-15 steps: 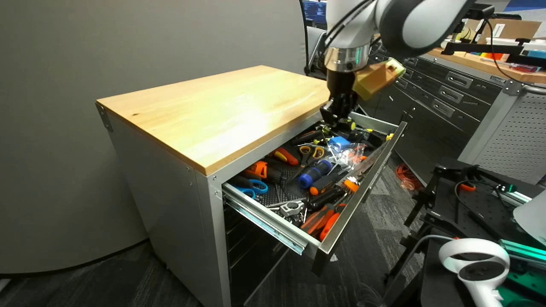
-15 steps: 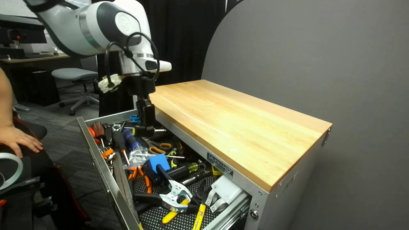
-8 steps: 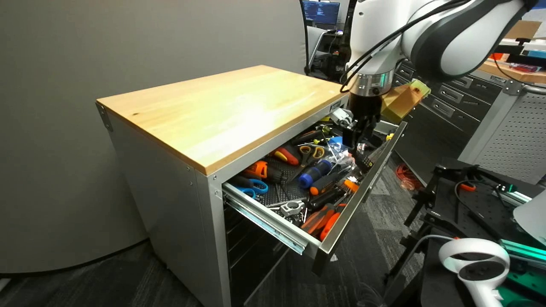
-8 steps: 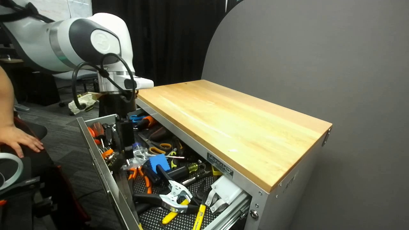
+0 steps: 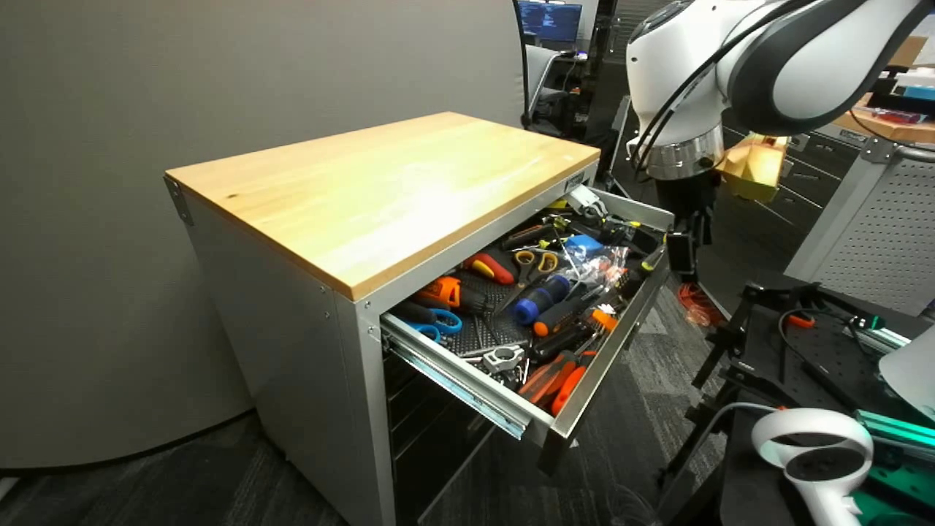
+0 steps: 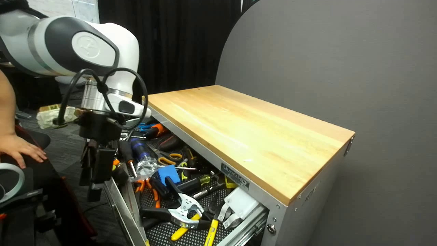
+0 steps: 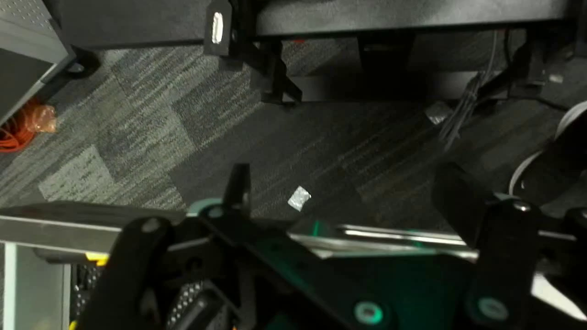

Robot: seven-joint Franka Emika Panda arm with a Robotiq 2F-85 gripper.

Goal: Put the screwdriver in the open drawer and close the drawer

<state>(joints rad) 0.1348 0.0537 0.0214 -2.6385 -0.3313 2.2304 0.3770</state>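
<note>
Pincer: black, pointing down on the outer side of the drawer front in both exterior views; its two fingers spread wide, floor showing between the tips. Whether it touches the front cannot be told.
Front edge: one thin, straight metal rim, the pincer standing just outside it.
Screwdriver: one, stubby, black with a yellowish end, lying inside the drawer just beside the front wall.
Drawer: pulled out, wide and shallow, grey metal sides, dotted black mat under crowded tools.
Pliers: one pair with orange grips, near one blue block with a ragged edge and one crinkled clear bag.
Clamp: one, bright metal with black grips; two yellow grips near it.
Scissors: two pairs, one with amber handles, one with blue.
Floor: striped grey carpet, a strip of it left between the drawer front and a black stand; on it one silvery scrap and one orange coil.
Worktop: one slab of pale, grained wood, straight-edged, on top of the grey metal cabinet.
</note>
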